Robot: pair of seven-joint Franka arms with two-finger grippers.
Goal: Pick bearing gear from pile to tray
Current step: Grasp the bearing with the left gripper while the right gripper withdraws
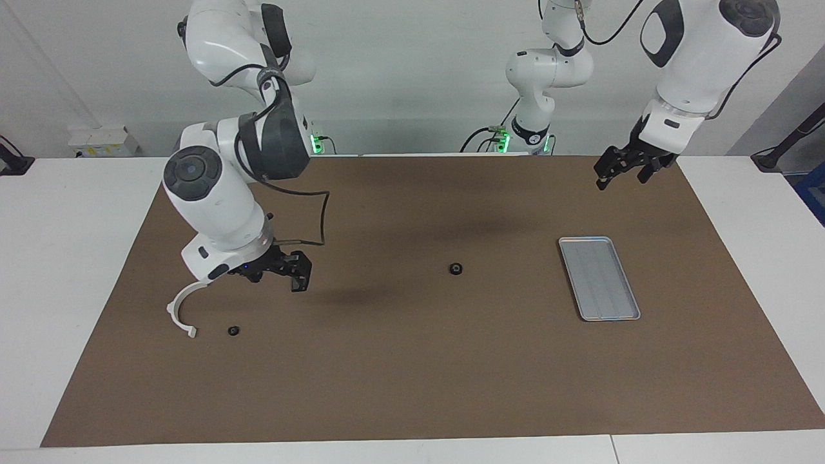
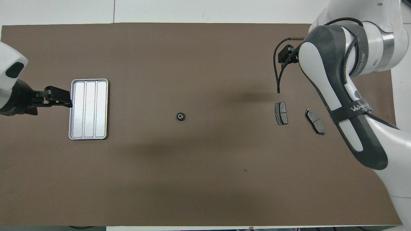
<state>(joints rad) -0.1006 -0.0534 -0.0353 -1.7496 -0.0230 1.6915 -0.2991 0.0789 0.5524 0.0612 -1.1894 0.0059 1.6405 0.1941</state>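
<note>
A small black bearing gear [image 1: 456, 269] [image 2: 180, 116] lies alone in the middle of the brown mat, between the pile and the tray. The silver tray [image 1: 599, 278] [image 2: 88, 109] is bare, toward the left arm's end. The pile is toward the right arm's end: a white arc [image 1: 184, 309], a second small black round piece [image 1: 233, 330] and two brake pads [image 2: 281, 113] [image 2: 315, 121]. My right gripper [image 1: 283, 276] hangs open and holds nothing, high over the pile; it hides the pads in the facing view. My left gripper [image 1: 620, 175] [image 2: 61, 96] is open in the air by the tray.
The brown mat [image 1: 412, 386] covers most of the white table. In the overhead view the right arm [image 2: 346, 96] hides the arc and the small piece beside it. A black cable loops from the right wrist [image 1: 319, 219].
</note>
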